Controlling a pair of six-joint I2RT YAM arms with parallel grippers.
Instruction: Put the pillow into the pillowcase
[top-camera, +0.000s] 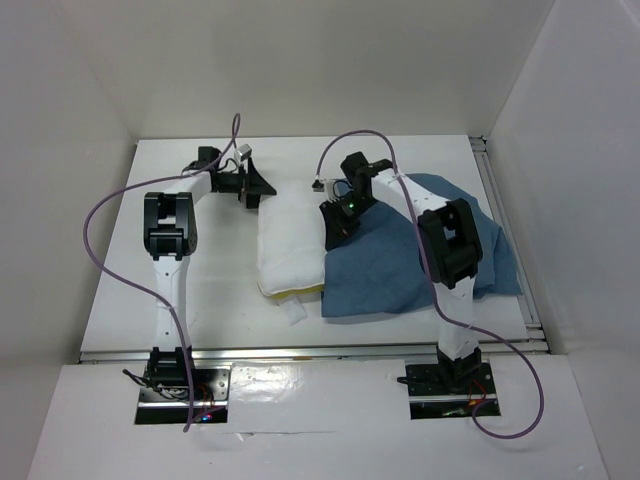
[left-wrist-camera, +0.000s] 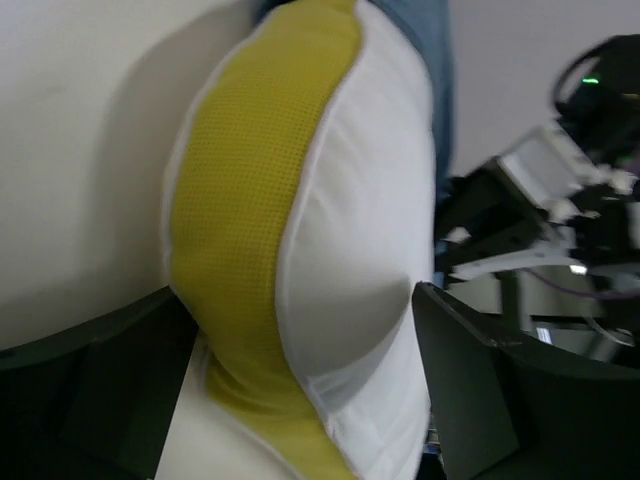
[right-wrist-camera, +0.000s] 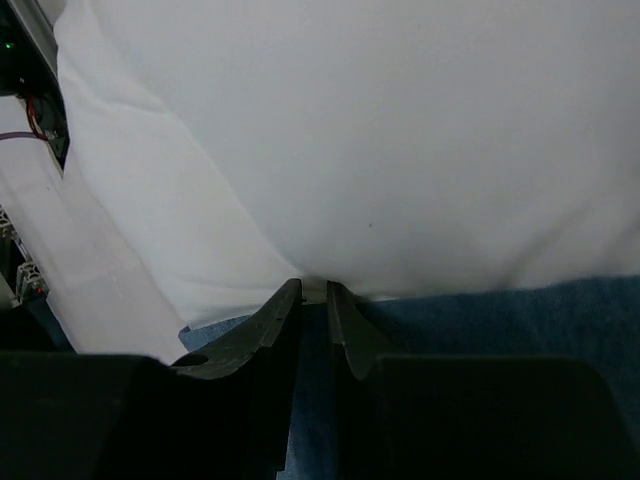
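My left end effector (left-wrist-camera: 300, 295) is wide open across the far left corner of the pillow (top-camera: 288, 240), yellow strip (left-wrist-camera: 240, 200) facing my camera, and the cloth dents in at one finger (left-wrist-camera: 470, 390). The pillow lies mid-bench (top-camera: 215, 290), and the blue pillowcase (top-camera: 400, 270) is spread to its right, touching it. My right end effector (right-wrist-camera: 313, 290) is all but closed, tips right at the line where white meets blue. I cannot tell what it pinches there.
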